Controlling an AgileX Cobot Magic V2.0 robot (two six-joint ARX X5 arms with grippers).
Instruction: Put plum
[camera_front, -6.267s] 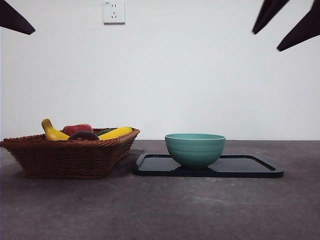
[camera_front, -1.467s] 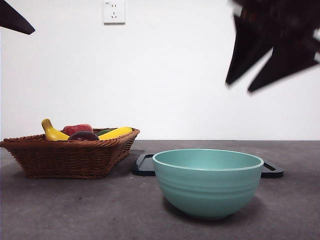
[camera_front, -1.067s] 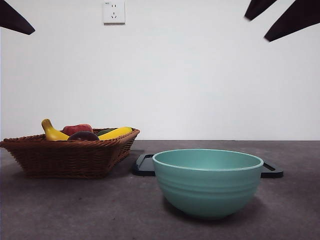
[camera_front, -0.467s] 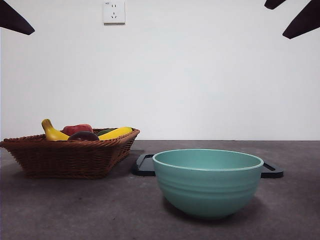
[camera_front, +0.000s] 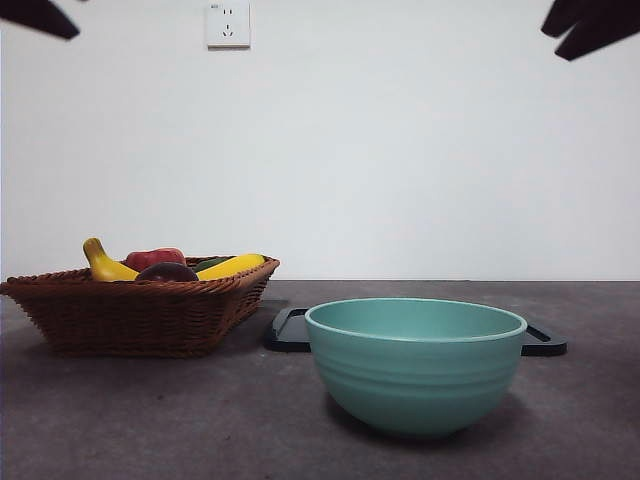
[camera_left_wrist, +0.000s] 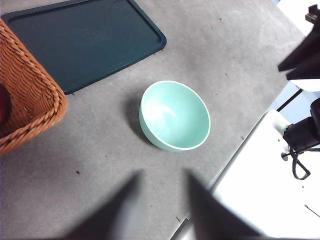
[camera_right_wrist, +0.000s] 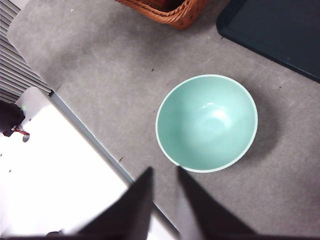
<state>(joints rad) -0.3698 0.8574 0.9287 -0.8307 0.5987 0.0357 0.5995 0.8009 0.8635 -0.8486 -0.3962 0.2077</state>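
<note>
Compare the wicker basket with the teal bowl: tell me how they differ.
The wicker basket is brown and woven; the teal bowl is smooth and glazed. The basket holds fruit, including the plum and bananas; the bowl is empty. The basket has straight sides and corners; the bowl is round. Both stand upright on the grey table, beside the dark tray.

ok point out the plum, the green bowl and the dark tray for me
plum (camera_front: 167, 272), front view, its dark rounded top above the basket rim.
green bowl (camera_front: 415, 372), front view, middle of its outer wall.
dark tray (camera_left_wrist: 85, 37), left wrist view, its bare flat floor.
</note>
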